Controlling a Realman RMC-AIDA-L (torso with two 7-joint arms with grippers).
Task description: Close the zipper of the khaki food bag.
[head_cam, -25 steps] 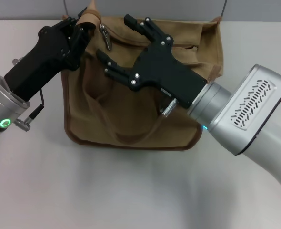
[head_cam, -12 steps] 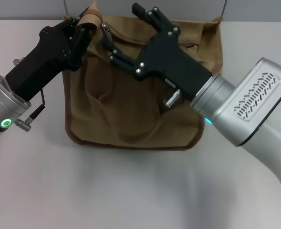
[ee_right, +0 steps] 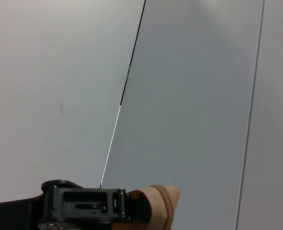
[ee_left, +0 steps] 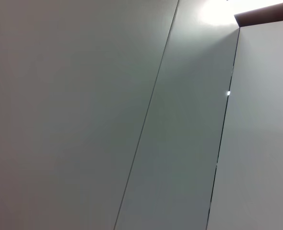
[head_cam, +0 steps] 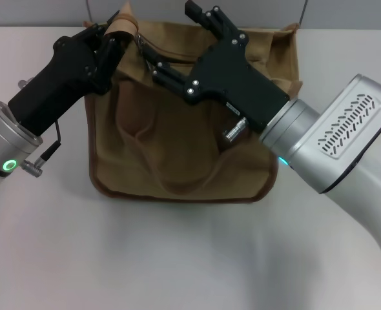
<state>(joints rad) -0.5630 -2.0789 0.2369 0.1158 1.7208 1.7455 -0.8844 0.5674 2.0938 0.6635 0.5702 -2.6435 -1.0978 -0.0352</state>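
The khaki food bag [head_cam: 177, 161] stands upright on the white table, its looped handles spread across the front panel. My left gripper [head_cam: 111, 35] is at the bag's far left top corner, shut on a tan fabric tab there; the right wrist view shows this gripper [ee_right: 84, 208] and the tab [ee_right: 158, 206]. My right gripper [head_cam: 168, 32] is open over the bag's top edge, its lower fingertip right beside the small silver zipper pull [head_cam: 139, 42]. The right hand hides most of the zip line.
The white table [head_cam: 177, 258] has free room in front of the bag and on both sides. Thin wall panel seams show at the back. The left wrist view shows only grey wall panels [ee_left: 132, 115].
My right gripper has moved only slightly, staying open beside the zipper pull. The left gripper and the bag have stayed put.
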